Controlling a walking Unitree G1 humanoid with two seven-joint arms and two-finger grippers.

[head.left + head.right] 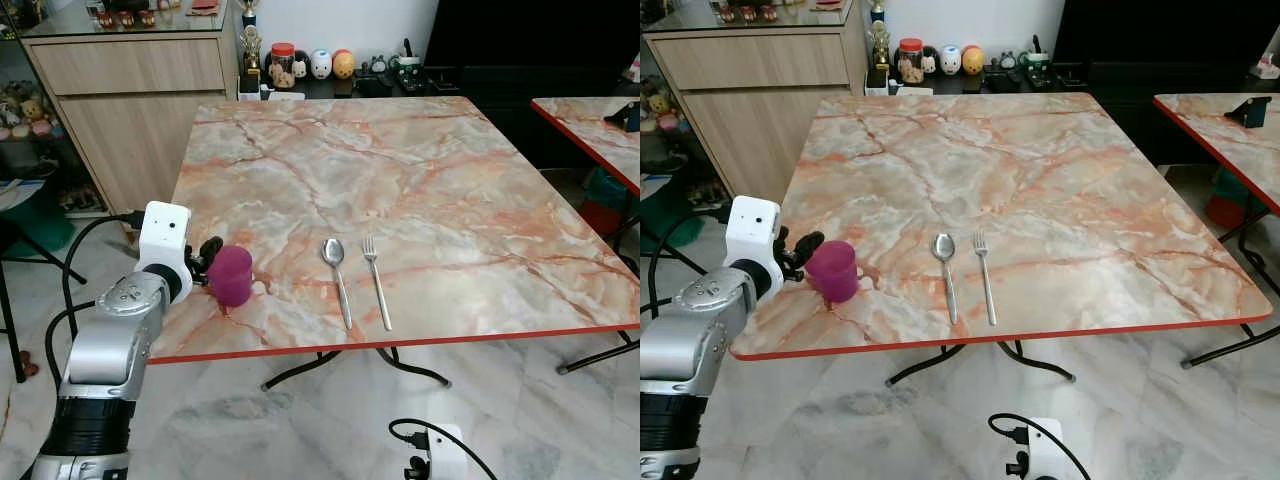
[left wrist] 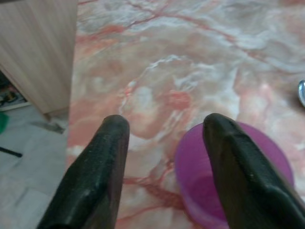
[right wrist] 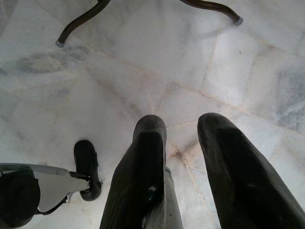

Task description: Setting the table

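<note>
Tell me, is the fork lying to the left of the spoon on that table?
No, the fork lies to the right of the spoon, side by side near the front edge of the marble table.

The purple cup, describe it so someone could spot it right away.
On the marble table, look at the near left corner, left of the spoon and fork. The purple cup stands upright there by the left gripper, the only coloured plastic item.

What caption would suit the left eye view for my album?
Robot's left hand beside a purple plastic cup on a marble-patterned table, near a metal spoon and a metal fork.
</note>
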